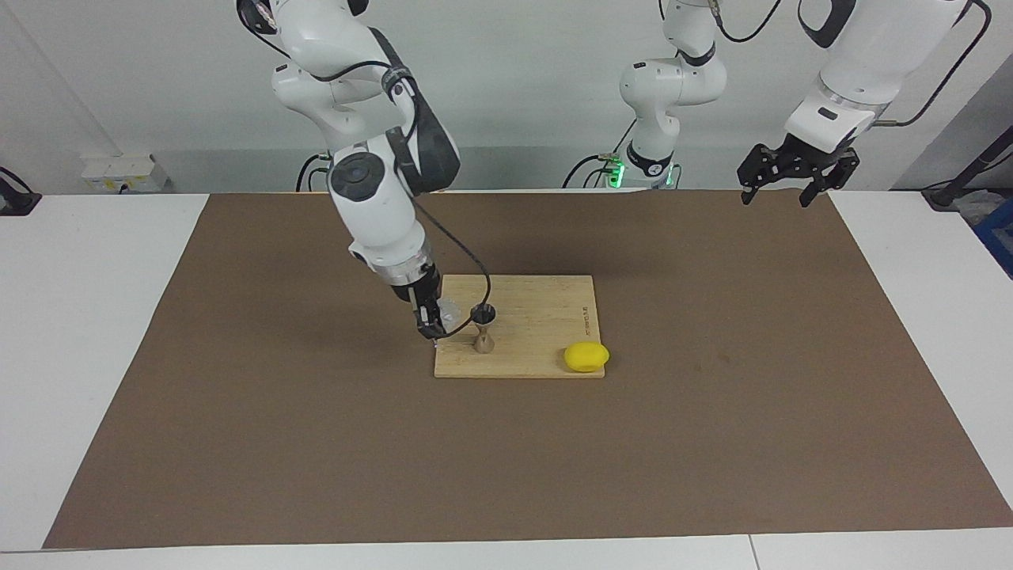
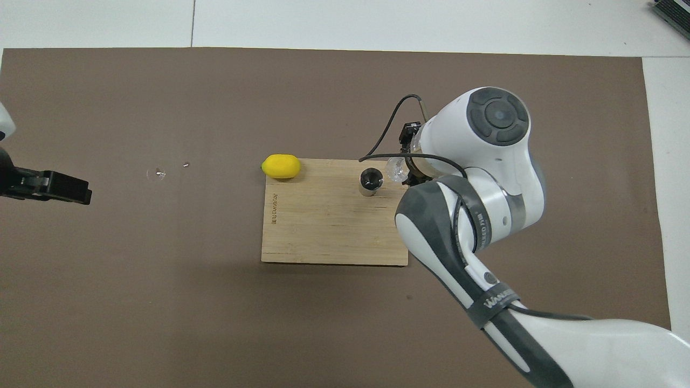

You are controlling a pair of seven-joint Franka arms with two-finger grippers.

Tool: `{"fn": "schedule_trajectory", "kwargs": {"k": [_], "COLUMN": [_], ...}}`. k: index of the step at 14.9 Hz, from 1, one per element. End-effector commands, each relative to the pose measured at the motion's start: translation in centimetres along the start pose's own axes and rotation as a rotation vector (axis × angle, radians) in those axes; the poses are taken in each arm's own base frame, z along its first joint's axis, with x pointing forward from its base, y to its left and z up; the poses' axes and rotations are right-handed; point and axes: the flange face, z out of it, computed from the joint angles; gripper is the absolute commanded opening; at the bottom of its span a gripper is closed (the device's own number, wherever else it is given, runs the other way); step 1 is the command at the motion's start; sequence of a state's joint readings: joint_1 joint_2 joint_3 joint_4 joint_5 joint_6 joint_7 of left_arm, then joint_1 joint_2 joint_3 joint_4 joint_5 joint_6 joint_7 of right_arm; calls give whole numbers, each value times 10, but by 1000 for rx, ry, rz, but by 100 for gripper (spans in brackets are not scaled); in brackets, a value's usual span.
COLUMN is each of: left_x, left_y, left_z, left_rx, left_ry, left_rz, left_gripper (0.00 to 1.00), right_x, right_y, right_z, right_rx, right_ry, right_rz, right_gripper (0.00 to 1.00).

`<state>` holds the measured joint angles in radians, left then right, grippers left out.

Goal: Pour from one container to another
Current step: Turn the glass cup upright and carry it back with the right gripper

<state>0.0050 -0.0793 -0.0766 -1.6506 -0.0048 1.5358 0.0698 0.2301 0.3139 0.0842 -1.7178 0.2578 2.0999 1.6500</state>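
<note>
Now, from the facing view you get the right claw (image 1: 431,323) low at the right-arm edge of the bamboo board (image 1: 546,317), clamped on the clear glass tumbler (image 1: 448,310), which is tipped toward the metal jigger (image 1: 483,332). That jigger stands upright on the board, just beside the tumbler; its hourglass shape only reads from this side. Look from overhead and the right arm's wrist covers most of the claw, but you see straight into the jigger's dark open top (image 2: 371,179), with the tumbler (image 2: 397,171) just beside it over the board's edge. The lemon (image 1: 586,356) lies at the board's corner farthest from the robots, toward the left arm's end, touching it.

Your left claw (image 1: 798,176) waits in the air over the mat at its own end, fingers apart.

A brown mat (image 1: 316,443) covers the white worktop (image 1: 87,317). Along the pale wall you see a white power strip (image 1: 123,170).
</note>
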Motion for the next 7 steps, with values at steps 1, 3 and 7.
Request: {"fn": "schedule_trajectory", "kwargs": {"k": [1,3,7], "left_x": [-7,-7,-7], "left_y": [-1,-1,-1], "left_z": [-1,-1,-1], "left_rx": [-9,-9,-9], "left_ry": [-4,-4,-4], "left_rz": [6,6,6], "left_gripper": [100,100,100], "right_x": [58,86,140], "right_y": [9,23,39], "right_z": [11,22,37], "right_rx": [-18,-4,9], "right_ry": [-163,-210,-307], "right_rz": [48,44,67], "right_gripper": [0,0,0]}}
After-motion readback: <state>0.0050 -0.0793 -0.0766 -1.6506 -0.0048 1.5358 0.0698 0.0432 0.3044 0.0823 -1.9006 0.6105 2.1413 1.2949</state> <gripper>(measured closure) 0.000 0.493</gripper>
